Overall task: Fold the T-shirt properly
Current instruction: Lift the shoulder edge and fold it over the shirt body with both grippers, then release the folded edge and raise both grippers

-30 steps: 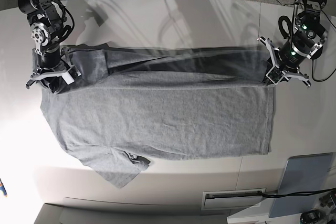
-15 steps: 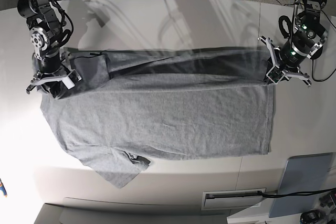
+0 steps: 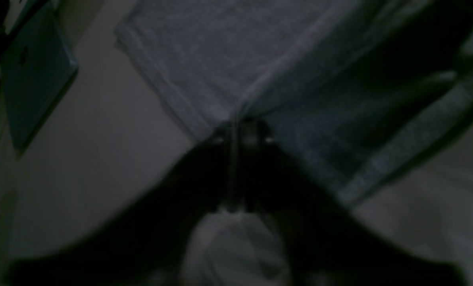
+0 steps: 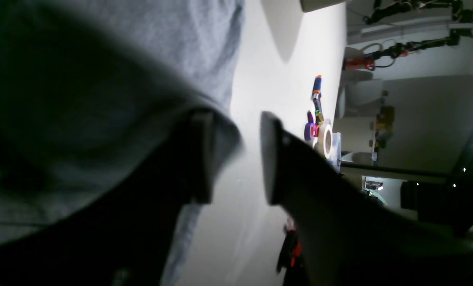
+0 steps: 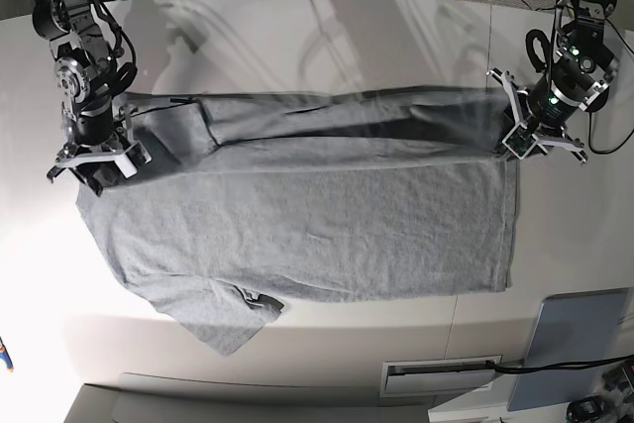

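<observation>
Grey fabric covers most of the desk [image 5: 297, 37]: the T-shirt [image 5: 307, 230] lies spread flat across its middle, hem toward the left arm's side, one short sleeve [image 5: 223, 319] crumpled at the near edge. Along the far side a long strip of the cloth is turned over onto the body, forming a raised, slightly blurred fold between the two arms.

At one end of that fold sits the right tool [image 4: 236, 155]. Its wrist view shows the two dark fingers [image 4: 274, 159] spread, pale desk visible in the gap between them, and the shirt's edge draped against one finger but not pinched.

At the other end, by the hem corner, is the left tool [image 5: 522, 136]. Its own view is very dark and blurred; the hem meets the fingertips there, but I cannot tell whether they are spread or pressed on the cloth.

A flat grey-blue board [image 5: 570, 344] lies on the desk's near corner, well apart from the shirt.
</observation>
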Available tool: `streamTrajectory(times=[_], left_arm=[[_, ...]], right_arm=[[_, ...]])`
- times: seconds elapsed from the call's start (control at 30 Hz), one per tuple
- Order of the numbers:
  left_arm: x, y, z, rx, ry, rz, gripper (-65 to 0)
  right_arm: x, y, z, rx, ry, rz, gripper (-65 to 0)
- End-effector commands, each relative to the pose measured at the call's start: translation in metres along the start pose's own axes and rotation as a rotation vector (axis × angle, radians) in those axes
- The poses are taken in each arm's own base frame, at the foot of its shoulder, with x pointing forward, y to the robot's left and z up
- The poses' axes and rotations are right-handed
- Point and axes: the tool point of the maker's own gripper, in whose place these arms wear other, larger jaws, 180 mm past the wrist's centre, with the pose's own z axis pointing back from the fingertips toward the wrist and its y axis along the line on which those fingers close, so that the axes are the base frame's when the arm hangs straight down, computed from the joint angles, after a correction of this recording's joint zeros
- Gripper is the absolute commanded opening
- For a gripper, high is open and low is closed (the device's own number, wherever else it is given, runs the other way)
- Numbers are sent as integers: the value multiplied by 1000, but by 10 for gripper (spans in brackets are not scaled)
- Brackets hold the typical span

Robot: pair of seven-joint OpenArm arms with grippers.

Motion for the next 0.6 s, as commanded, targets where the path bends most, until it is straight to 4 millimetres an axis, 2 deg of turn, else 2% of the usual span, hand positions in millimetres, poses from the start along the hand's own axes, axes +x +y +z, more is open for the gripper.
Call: streamTrajectory(times=[0.0,0.07,0.2,0.23,0.3,0.37,0.4,0.43,0.57], left_arm=[[9,10,3,23,-31,-10,-442],[9,10,3,24,-31,-10,-381],[9,15,3,53,-32,38,-377],[9,15,3,51,-35,75,-393],[10,10,3,27,-43,152,-481],[12,5,1,23,-50,218,-624],[12,5,-1,42,-52,257,-650],[10,5,-3,71,-50,299,-650],[-8,-7,-19,106,-19,445,-650]], right_arm=[[5,-18,-2,-45,-19,-10,-435],[4,-19,-2,-46,-12,-23,-435],[-5,-18,-2,-47,33,-116,-435],[-8,-18,-2,-49,52,-151,-435],[-15,-17,0,-57,82,-186,-453],[-22,-16,3,-68,111,-200,-537],[-26,-14,4,-77,129,-216,-593],[-29,-13,6,-88,141,-234,-642],[-38,-3,10,-84,175,-357,-650]])
